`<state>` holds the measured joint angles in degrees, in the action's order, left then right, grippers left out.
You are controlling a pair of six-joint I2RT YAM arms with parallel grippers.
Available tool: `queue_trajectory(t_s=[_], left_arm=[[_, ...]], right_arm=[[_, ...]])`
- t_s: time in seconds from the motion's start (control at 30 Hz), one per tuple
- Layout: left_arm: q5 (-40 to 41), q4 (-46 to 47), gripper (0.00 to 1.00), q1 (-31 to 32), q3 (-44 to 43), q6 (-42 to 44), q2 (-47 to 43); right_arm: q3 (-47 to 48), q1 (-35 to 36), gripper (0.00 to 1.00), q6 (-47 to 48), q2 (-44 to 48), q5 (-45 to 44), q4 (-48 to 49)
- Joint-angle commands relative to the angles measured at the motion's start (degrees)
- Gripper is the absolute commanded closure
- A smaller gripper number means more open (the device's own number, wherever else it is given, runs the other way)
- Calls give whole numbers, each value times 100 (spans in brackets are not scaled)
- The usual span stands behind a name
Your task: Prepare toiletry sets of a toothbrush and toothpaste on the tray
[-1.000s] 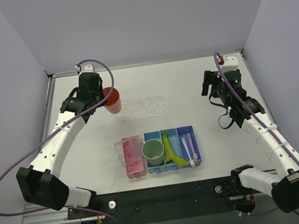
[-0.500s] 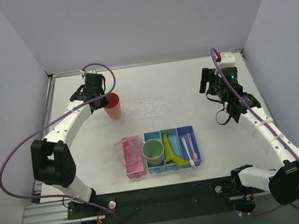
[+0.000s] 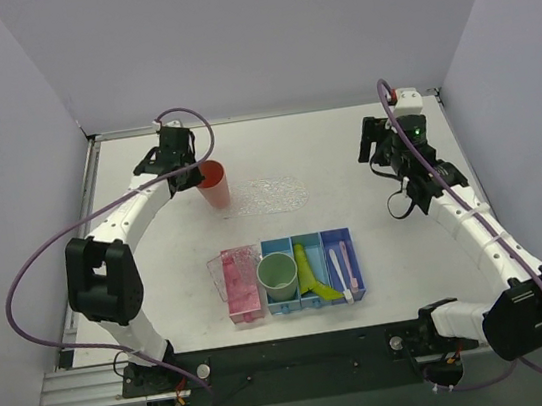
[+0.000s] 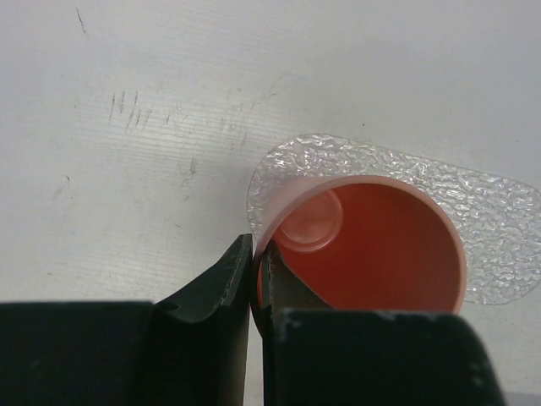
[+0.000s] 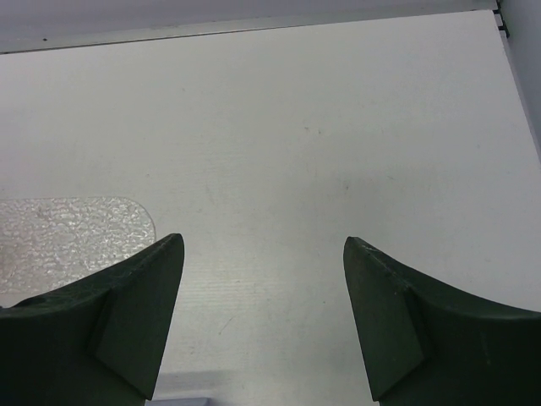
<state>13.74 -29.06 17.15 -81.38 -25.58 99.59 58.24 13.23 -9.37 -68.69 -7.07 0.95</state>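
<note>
The left gripper (image 4: 254,264) pinches the wall of an orange cup (image 4: 380,254) at its rim, with 1 finger outside the cup and 1 finger inside it, so the jaws are nearly together with only the thin wall between them. The cup is over the left end of the tray (image 4: 499,211), a clear oval plate with a bumpy surface that lies on the white table (image 3: 343,142); from the pictures I cannot tell if the bottom of the cup touches the tray. In the top view the cup looks a little tilted. The right gripper (image 5: 262,245) is at the far right side of the table with its jaws spread wide and nothing between them; the right end of the tray shows at the left edge of its wrist view. Near the front of the table is a row of bins (image 3: 306,238), 1 pink and 3 blue. A green cup (image 3: 278,275) stands in the left blue bin, the 2 toothpaste tubes (image 3: 307,271) lie in the middle blue bin, and the 2 toothbrushes (image 3: 336,259) lie in the right blue bin, well apart from the tray.
</note>
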Motion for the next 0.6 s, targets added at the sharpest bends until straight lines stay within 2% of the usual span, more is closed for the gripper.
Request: queue_trajectory(t_s=[0.0, 0.57], left_arm=[[-82, 348, 100, -18, -334, -52, 51], [-38, 401, 100, -18, -273, 62, 219]], right_arm=[[267, 39, 29, 40, -75, -84, 195], [373, 30, 29, 66, -242, -49, 186]])
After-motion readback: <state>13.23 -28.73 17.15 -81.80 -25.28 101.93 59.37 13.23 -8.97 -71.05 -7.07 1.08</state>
